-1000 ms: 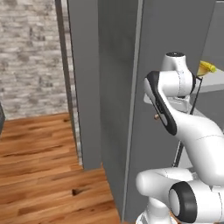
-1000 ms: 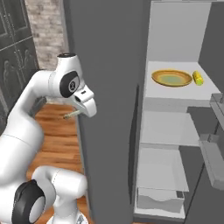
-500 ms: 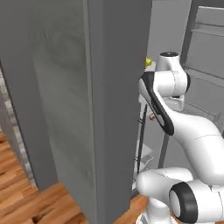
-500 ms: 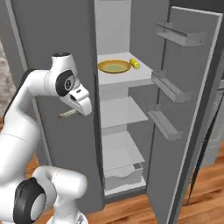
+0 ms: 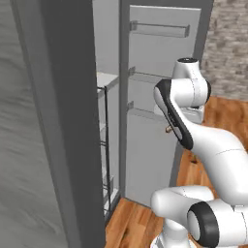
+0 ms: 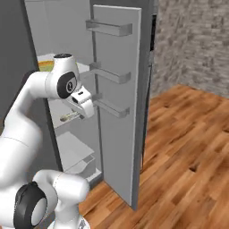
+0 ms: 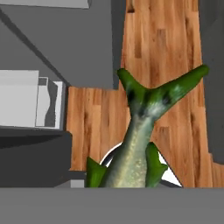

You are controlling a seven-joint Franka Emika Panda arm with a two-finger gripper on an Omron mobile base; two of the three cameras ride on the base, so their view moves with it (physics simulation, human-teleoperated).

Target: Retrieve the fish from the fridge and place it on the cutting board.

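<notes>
- Gripper (image 6: 75,115) clamped on the fish (image 7: 140,144); forked tail juts ahead of the fingers in hand view, so grip sits on the body, likely to keep a slender thing from slipping.
- In right base view, fish end pokes out beside the hand, carried clear of the fridge (image 6: 116,107) shelves, just left of the open door's rail racks.
- Hand view looks down on wooden floor (image 7: 162,52): hand pointed downward, fish hanging nose-in.
- Fridge door left open.
- Cutting board not located; placing not yet done.
</notes>
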